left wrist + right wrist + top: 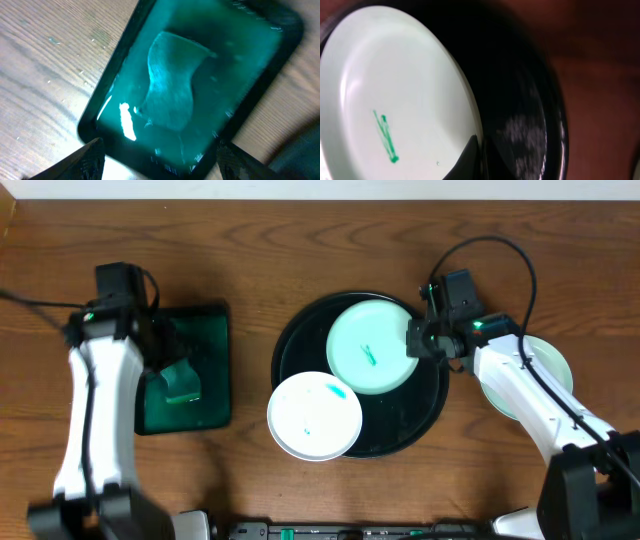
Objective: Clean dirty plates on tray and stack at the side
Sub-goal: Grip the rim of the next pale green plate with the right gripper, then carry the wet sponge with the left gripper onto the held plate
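Note:
A pale mint-green plate (372,345) with a green smear is held up over the round black tray (430,405). My right gripper (420,340) is shut on this plate's right rim. In the right wrist view one dark finger (469,157) lies on top of the plate (395,90), the tray (520,90) dark beneath. A white plate (314,417) with a green smear overlaps the tray's front-left rim. Another mint-green plate (548,360) sits on the table, partly under the right arm. My left gripper (168,345) hangs open over a small green tray.
The rectangular dark green tray (205,325) lies at the left, holding a wavy teal sponge (180,382). In the left wrist view the sponge (170,85) lies mid-tray (115,100), with my open fingers (90,160) wide apart over the tray's near end.

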`<state>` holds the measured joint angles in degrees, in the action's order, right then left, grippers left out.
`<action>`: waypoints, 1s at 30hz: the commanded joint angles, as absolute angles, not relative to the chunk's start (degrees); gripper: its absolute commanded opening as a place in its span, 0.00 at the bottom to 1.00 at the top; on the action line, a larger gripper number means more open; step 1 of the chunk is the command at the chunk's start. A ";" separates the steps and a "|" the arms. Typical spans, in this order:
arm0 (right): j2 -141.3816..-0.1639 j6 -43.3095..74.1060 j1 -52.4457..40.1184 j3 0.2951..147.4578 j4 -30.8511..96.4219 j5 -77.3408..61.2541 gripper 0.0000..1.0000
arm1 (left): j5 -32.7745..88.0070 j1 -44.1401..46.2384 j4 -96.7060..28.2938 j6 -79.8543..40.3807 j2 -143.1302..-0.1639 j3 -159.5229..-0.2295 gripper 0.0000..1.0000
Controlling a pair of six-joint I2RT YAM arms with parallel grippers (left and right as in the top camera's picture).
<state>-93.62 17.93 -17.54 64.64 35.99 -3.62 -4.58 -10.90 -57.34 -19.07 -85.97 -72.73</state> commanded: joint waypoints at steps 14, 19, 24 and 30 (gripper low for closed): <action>-104.71 19.29 -16.82 64.31 39.51 -3.22 0.01 | -7.03 -11.18 -48.90 -19.05 -111.22 -71.37 0.08; -104.71 19.29 -16.80 64.34 39.68 -2.70 0.01 | 3.20 -11.00 -49.69 -13.69 -108.92 -73.56 0.07; -104.71 20.78 -16.80 64.31 39.79 -0.21 0.01 | 3.92 -8.82 -51.79 -11.97 -102.78 -76.64 0.07; -104.71 18.33 -17.10 64.31 38.59 -0.91 0.01 | 5.41 -0.56 -50.35 -10.50 -94.17 -77.65 0.07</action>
